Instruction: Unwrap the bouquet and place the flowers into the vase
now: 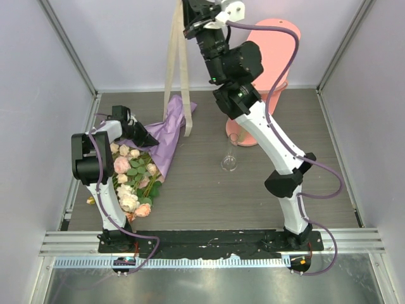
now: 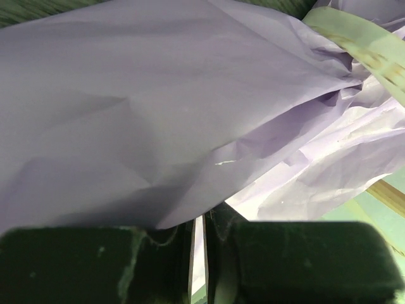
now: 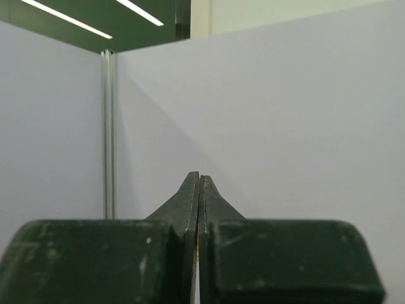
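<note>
While the left gripper pinches the paper of the bouquet lying at the table's left and the right gripper clamps the ribbon high, a snag could drag flowers into the vase.

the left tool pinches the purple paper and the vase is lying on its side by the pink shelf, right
No: the top view shows the vase standing upright by the pink shelf, and the left tool does pinch the purple paper.

Top camera looks down on the table; left wrist, close, shares bouquet's paper; right wrist faces a wall.
</note>
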Action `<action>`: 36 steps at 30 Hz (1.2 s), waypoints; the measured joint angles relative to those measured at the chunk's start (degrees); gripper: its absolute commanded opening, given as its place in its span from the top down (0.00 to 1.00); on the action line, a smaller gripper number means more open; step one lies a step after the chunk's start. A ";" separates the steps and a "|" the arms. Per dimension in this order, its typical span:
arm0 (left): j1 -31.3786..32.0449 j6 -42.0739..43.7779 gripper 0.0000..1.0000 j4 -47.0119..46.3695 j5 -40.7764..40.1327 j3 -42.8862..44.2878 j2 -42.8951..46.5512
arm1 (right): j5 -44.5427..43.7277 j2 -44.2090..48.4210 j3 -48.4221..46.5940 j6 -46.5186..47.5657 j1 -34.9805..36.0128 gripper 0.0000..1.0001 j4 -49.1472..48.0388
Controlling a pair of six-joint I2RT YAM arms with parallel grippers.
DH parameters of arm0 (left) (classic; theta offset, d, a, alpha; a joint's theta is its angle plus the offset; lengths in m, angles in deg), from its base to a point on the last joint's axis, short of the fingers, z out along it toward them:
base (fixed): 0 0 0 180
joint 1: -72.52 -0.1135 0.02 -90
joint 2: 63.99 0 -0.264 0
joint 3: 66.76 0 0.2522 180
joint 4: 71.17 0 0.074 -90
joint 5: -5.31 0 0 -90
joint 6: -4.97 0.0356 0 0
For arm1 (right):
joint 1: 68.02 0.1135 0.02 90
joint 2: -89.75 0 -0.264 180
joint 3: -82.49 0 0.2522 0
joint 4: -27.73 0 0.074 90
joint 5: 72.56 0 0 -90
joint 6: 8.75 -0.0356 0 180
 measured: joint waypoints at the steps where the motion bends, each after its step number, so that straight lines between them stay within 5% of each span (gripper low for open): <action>1: 0.00 0.02 0.87 0.02 0.00 0.00 0.00 | 0.61 0.68 0.00 -0.17 0.00 0.99 -0.52; 13: 0.00 0.11 0.87 0.04 -0.07 0.00 0.00 | 5.53 15.23 2.64 -4.57 0.04 0.99 -3.82; 26: 0.00 0.09 0.87 0.02 0.15 0.00 0.00 | 7.10 49.70 33.24 -9.84 0.04 0.99 -0.87; 36: -0.11 0.02 0.86 -0.26 1.22 -0.11 0.02 | -23.10 56.17 65.02 7.52 -4.13 0.99 2.95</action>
